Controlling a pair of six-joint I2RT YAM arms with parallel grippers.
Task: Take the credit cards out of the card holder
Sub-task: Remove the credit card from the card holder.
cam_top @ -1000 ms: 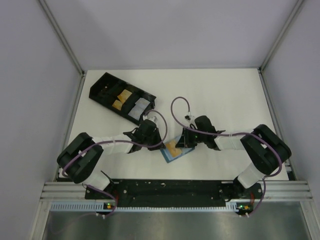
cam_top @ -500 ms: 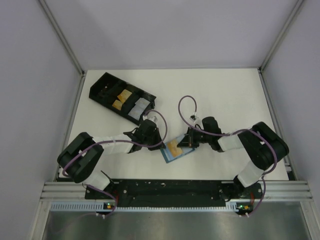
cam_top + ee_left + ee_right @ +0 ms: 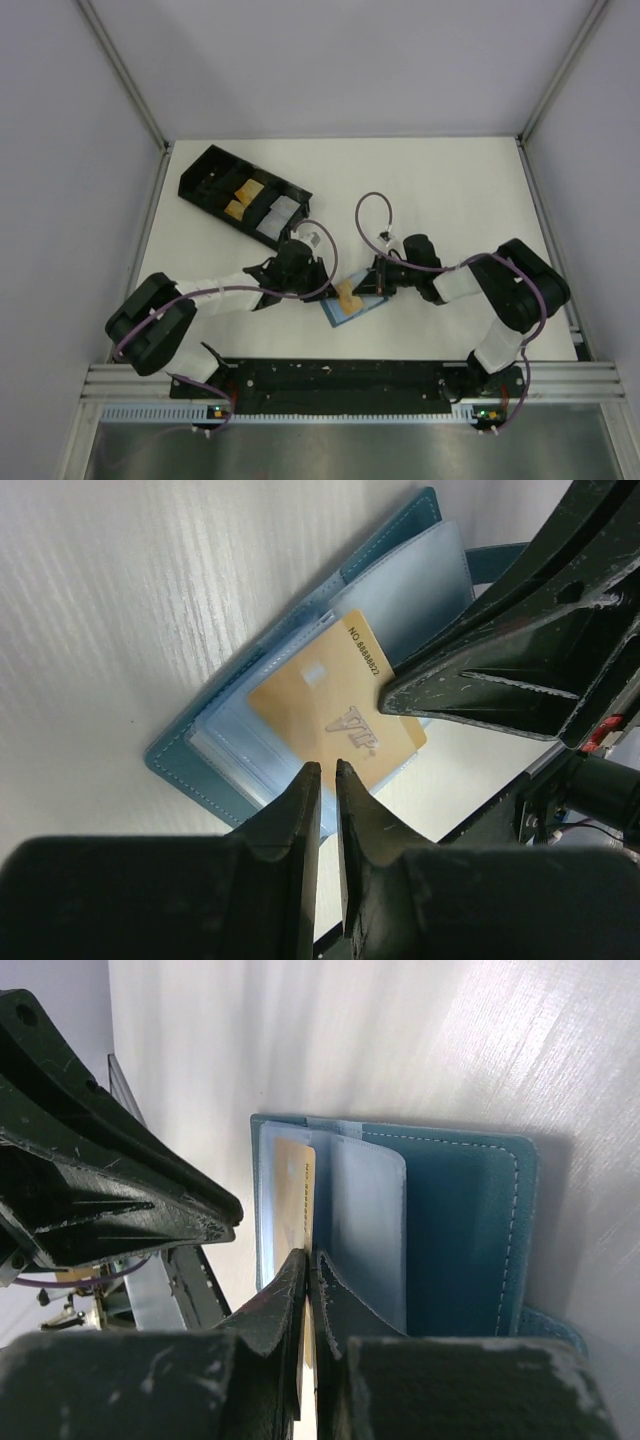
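Left gripper (image 3: 325,770): jaws a thin slit apart, tips at the near corner of the gold card (image 3: 335,705). Whether the card's edge sits in the slit cannot be told.
Card holder (image 3: 190,755): lies open and flat on the white table (image 3: 110,600), just ahead of the left tips and directly ahead of the right ones, between the two grippers.
Right gripper (image 3: 305,1260): jaws pressed together, the card's edge seemingly pinched between them.
Step in hand: judged to be drawing the gold card out of its sleeve.
Left's part: best to press on the holder's cover beside its tips, not on the card, so the holder does not drag along.
Right's part: pull straight along the sleeve's opening, low and slow. A twist could jam a corner or lift the whole holder.
Look, cover: teal-blue, pale stitching round the edge, small tab (image 3: 495,558) on the side far from the left tips.
Look, inside: paler, glossy clear-blue sleeves (image 3: 420,580).
Look, card: gold, dark digits along one edge, a logo mid-face, partly out of its sleeve.
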